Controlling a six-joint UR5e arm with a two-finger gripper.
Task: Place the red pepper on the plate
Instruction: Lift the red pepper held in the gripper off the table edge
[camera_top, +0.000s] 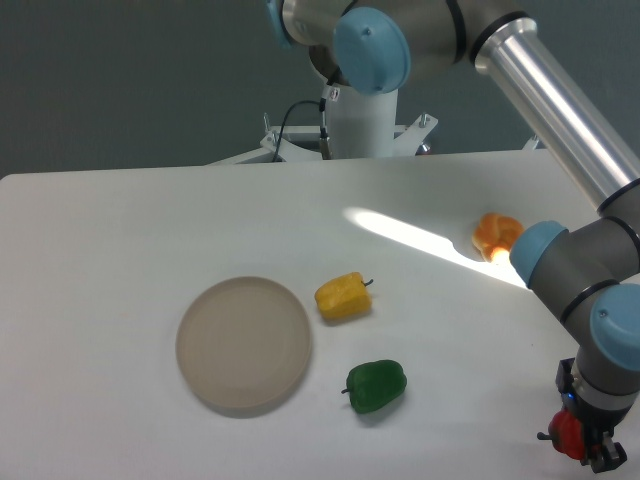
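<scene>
A small, glossy, bright-red bell pepper (568, 434) sits at the lower right corner of the view, caught between the jaws of the robot's gripper (580, 445), with a short dark stem poking out to its left. The jaws are clenched on the red pepper, gripping it from above; only part of the fruit shows beneath the dark fingers.

Far to the left of the jaws and a little higher in the view lies a round, flat, beige-tan matte plate (243, 342) with a slightly raised rim. It rests on the white table (120, 240) with nothing on it.

Between the jaws and the plate are two more peppers. A shiny green bell pepper (376, 386) lies left of the jaws, just off the plate's lower right edge. A yellow bell pepper (343, 296) lies above the green one, close beside the plate's upper right rim.

Above the jaws, partly hidden behind the arm's grey and blue wrist joint, an orange bell pepper (494, 234) sits in a bright patch of light on the table.

The silver arm (560, 110) reaches from the top of the view down to the jaws.
</scene>
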